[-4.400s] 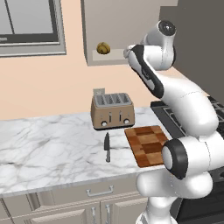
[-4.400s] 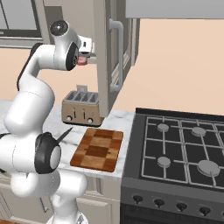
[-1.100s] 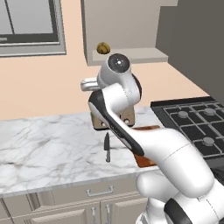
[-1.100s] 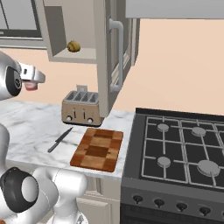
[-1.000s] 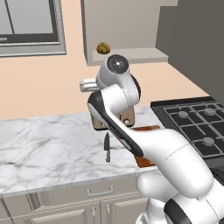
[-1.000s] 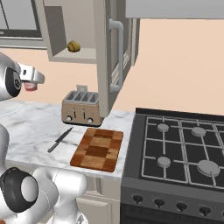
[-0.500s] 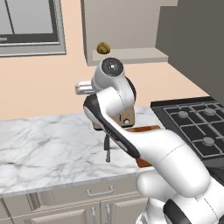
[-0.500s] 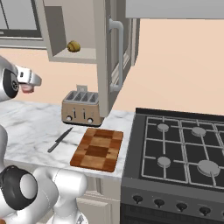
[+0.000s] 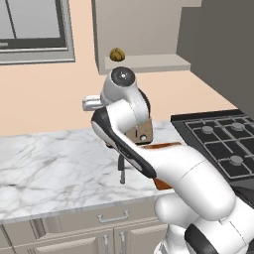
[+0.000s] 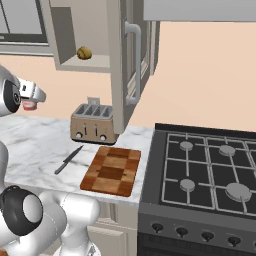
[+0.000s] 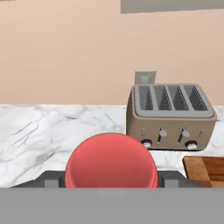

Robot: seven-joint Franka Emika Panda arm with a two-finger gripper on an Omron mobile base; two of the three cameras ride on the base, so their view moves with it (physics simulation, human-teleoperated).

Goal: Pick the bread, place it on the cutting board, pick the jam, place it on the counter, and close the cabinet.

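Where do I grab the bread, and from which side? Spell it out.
Close the fingers across the rounded sides of the bread at mid-height, coming in level through the open front of the cabinet. It sits low on the shelf, set back from the front edge, with walls behind and beside it.

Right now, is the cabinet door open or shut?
Open. The cabinet door stands swung out, and the bread shows on the shelf inside.
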